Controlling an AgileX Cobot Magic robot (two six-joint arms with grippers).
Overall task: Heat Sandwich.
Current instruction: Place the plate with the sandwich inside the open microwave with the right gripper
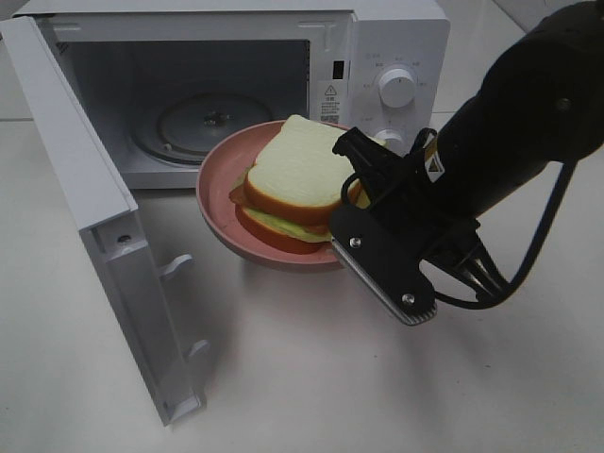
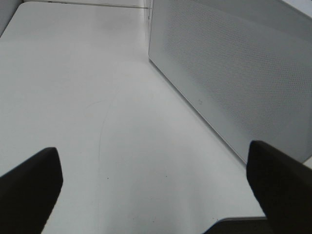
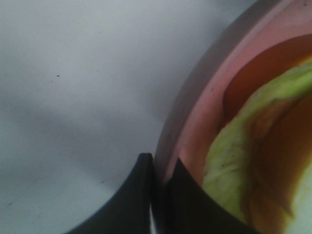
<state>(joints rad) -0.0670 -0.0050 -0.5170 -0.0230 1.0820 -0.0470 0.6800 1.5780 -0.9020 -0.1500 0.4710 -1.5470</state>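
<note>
The sandwich (image 1: pixel 297 175), white bread with a tan crust, lettuce and red filling, lies on a round pink plate (image 1: pixel 215 198). The plate hangs just in front of the open microwave (image 1: pixel 396 57) cavity. My right gripper (image 1: pixel 342 236) reaches in from the right and is shut on the plate's near right rim. In the right wrist view its fingertips (image 3: pixel 158 168) pinch the pink rim (image 3: pixel 195 112), with the sandwich's lettuce (image 3: pixel 234 161) right beside them. My left gripper (image 2: pixel 156 195) is open and holds nothing, low over the table beside the microwave's perforated side (image 2: pixel 234 73).
The microwave door (image 1: pixel 85 189) stands swung out to the left, its edge reaching toward the front of the table. The glass turntable (image 1: pixel 212 123) lies inside the cavity. Two control knobs (image 1: pixel 396 87) sit on the right panel. White tabletop (image 1: pixel 311 377) spreads in front.
</note>
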